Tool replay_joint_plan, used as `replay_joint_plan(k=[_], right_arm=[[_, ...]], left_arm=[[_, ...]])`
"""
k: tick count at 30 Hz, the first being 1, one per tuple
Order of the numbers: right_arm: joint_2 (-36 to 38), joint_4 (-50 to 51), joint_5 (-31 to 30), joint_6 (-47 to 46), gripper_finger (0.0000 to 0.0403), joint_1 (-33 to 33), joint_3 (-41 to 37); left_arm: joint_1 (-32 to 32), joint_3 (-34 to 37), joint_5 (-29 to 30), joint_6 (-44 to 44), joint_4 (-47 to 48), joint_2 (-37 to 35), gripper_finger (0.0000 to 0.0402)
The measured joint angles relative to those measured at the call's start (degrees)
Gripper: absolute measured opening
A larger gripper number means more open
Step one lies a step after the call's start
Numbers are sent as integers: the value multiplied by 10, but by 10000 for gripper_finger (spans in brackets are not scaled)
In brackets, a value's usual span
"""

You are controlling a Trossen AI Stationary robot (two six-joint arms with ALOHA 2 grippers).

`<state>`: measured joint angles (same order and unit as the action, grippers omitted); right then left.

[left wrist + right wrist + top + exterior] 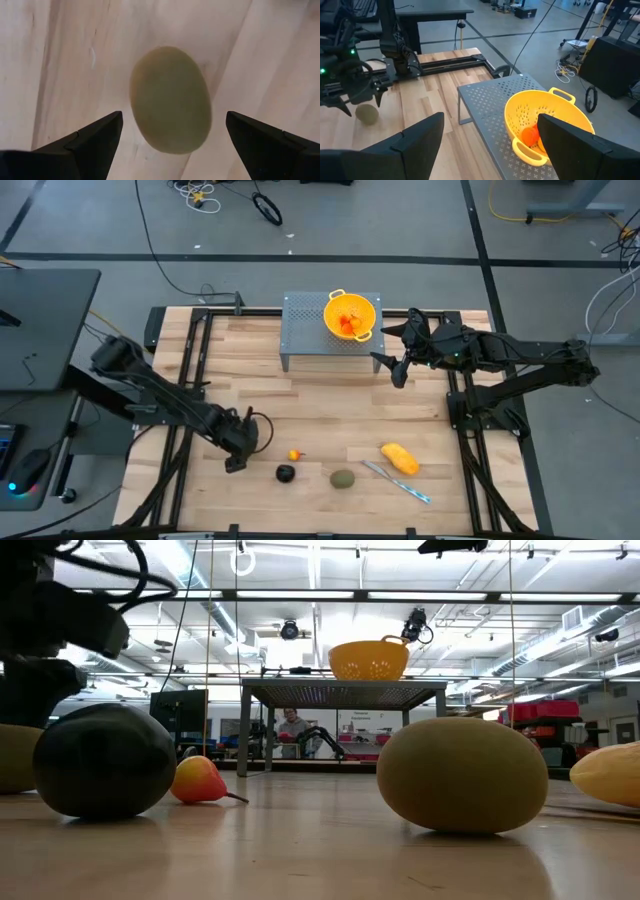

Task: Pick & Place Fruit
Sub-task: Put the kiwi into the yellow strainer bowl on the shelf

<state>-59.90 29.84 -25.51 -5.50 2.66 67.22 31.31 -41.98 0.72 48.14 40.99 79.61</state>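
Observation:
An olive-green oval fruit (170,100) lies on the wooden table right under my left gripper (173,116). That gripper points down and is open, with a finger on each side of the fruit and clear of it. The high view shows my left gripper (237,452) at the near left, covering this fruit. To its right lie a tiny orange-red piece (294,454), a dark ball (286,473), a second olive oval (343,478) and a yellow-orange oblong (400,458). My right gripper (392,350) hangs open and raised beside the yellow colander (351,315).
The colander stands on a grey perforated stand (310,330) at the table's far middle, with orange pieces (530,135) inside. A slim silver-and-blue knife (398,481) lies near the oblong fruit. Bare wood lies between the stand and the row of fruit.

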Motion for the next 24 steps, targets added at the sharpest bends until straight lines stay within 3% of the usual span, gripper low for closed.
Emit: replay_joint_plan(k=[24], right_arm=[[0,10,0,4,332,0,0]], left_arm=[[4,6,44,25,-23,11,366]])
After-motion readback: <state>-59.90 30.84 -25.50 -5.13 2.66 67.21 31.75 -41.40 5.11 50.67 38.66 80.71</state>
